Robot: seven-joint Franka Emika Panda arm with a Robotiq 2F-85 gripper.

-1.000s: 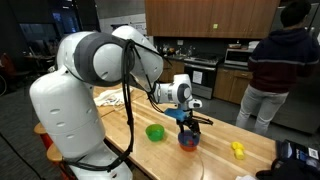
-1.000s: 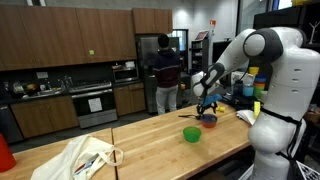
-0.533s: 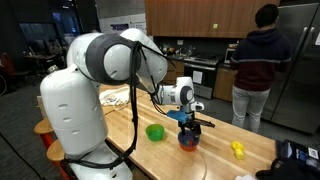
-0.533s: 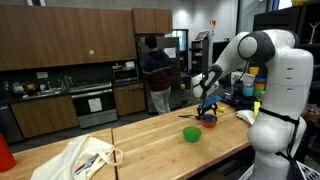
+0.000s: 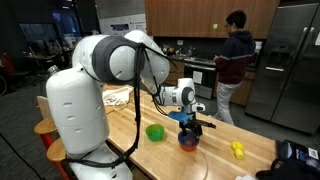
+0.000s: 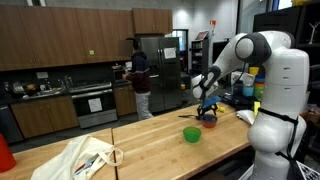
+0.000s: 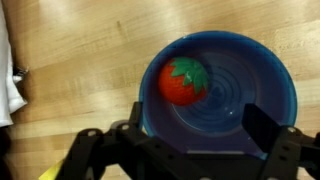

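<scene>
A blue bowl [image 7: 260,85] fills the wrist view, with a red toy strawberry [image 7: 183,82] with a green stalk lying in its left half. My gripper [image 7: 198,122] hangs just above the bowl, open, its dark fingers [image 7: 262,124] standing over the near rim with nothing between them. In both exterior views the gripper [image 5: 189,124] [image 6: 208,110] points down over the bowl [image 5: 188,141] [image 6: 208,121] on the wooden table [image 5: 215,152] [image 6: 150,140]. A green bowl [image 5: 155,132] [image 6: 192,134] sits a short way beside it.
A yellow object [image 5: 238,150] lies near the table's far end. A pale cloth bag [image 6: 86,157] [image 5: 118,97] rests at the other end. A person [image 5: 228,62] [image 6: 140,85] walks in the kitchen behind.
The arm and gripper stay put over the bowl. The person in the background has walked across the kitchen.
</scene>
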